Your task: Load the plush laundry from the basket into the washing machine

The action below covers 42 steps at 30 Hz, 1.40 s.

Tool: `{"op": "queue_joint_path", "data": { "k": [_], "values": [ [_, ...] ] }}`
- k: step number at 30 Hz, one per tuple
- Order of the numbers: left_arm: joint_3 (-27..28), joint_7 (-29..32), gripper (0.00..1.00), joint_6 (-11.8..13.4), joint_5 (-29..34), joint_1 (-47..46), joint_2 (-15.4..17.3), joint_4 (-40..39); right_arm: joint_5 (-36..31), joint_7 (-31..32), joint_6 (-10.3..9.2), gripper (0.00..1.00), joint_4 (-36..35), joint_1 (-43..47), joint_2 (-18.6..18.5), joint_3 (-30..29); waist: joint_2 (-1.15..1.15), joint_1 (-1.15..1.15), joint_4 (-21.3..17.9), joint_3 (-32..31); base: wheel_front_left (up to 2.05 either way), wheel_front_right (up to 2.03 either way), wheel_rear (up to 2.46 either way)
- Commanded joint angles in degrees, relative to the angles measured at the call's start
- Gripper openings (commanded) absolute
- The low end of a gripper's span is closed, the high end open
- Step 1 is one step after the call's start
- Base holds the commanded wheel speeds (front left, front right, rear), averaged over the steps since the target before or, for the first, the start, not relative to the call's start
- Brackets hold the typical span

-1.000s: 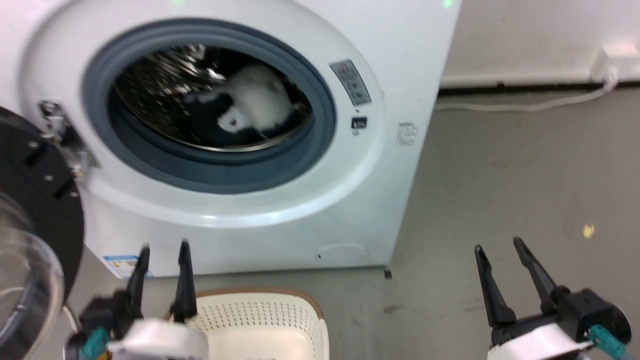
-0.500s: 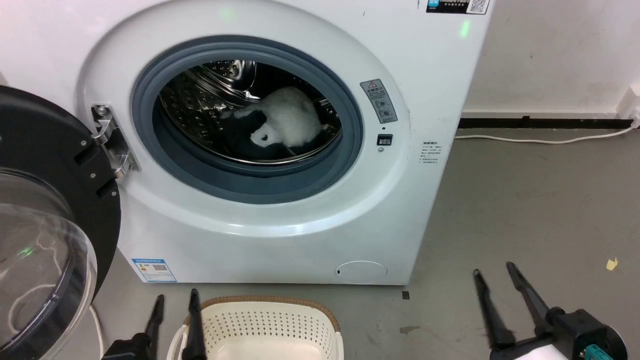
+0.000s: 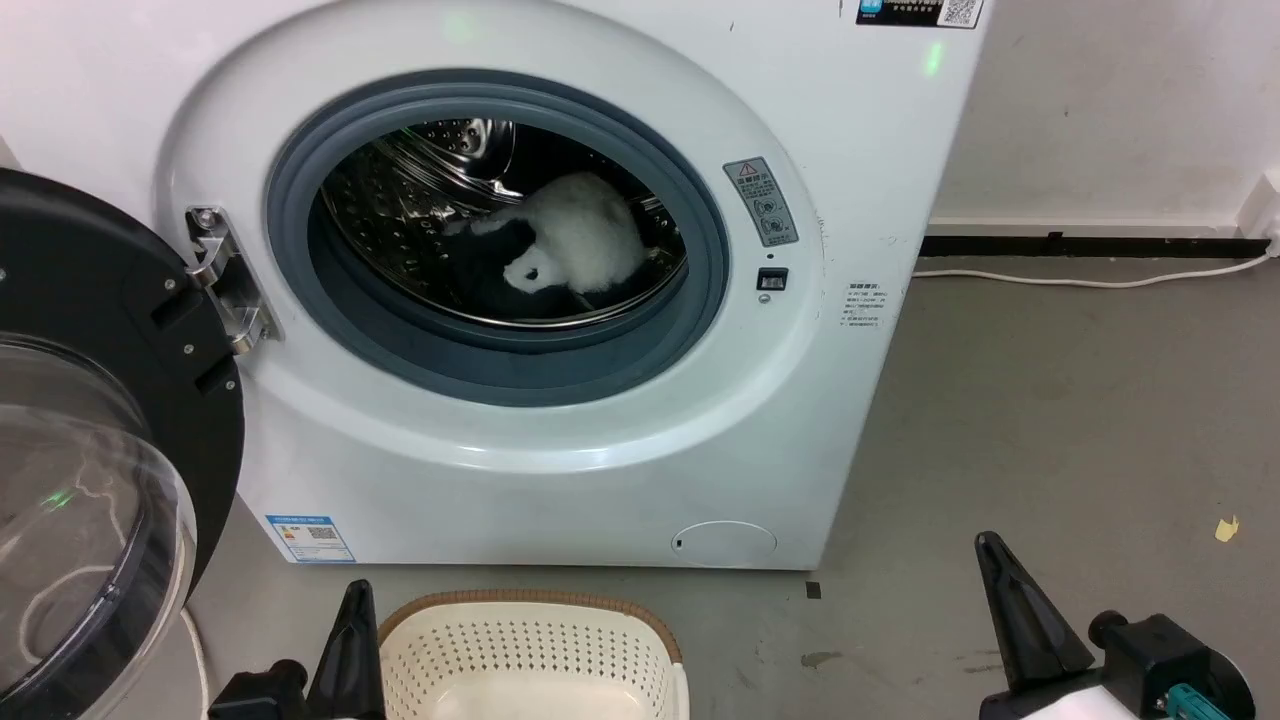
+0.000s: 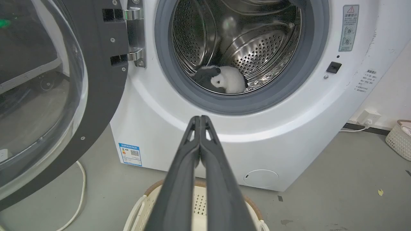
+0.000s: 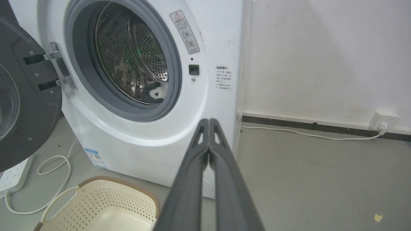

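The plush laundry [image 3: 575, 245], white with black patches, lies at the bottom of the steel drum inside the washing machine [image 3: 560, 440]; the left wrist view shows the plush [image 4: 226, 81] through the gasket, and a corner of the plush [image 5: 155, 91] peeks out in the right wrist view. The black-rimmed glass door [image 3: 90, 470] stands swung open at the left. On the floor in front of the washer sits the cream basket [image 3: 530, 660], nothing visible in it. My left gripper [image 3: 352, 625] is shut just left of the basket. My right gripper [image 3: 1005, 590] is shut over bare floor.
A white cable [image 3: 1090, 280] runs along the wall base to a socket [image 5: 383, 120]. A power strip [image 5: 13, 175] and looped cord [image 5: 56, 173] lie left of the washer. Another small basket [image 4: 399, 139] stands far right. Grey floor stretches open to the right.
Both grippers have gone from open to shut and sunk lower in the head view. The head camera tilted up and pulled back a second ago. The plush has stayed in the drum.
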Motion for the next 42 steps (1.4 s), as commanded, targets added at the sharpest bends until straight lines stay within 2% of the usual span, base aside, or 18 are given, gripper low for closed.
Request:
{"op": "queue_joint_path", "data": {
  "k": [1, 42],
  "values": [
    [0.13, 0.37, 0.0, -0.17, 0.57, -0.41, -0.03, -0.37, -0.38, 0.13, -0.01, 0.0, -0.32, -0.35, 0.0, -0.02, 0.0, 0.0, 0.01, 0.0, 0.0, 0.0, 0.0],
    [0.38, 5.88, 0.0, -0.85, 5.81, -2.73, -0.29, -3.09, -1.86, 5.64, -0.03, 0.0, -2.27, -1.69, 0.02, -0.22, 0.0, 0.0, 0.76, 0.31, 0.0, 0.0, 0.0]
  ]
}}
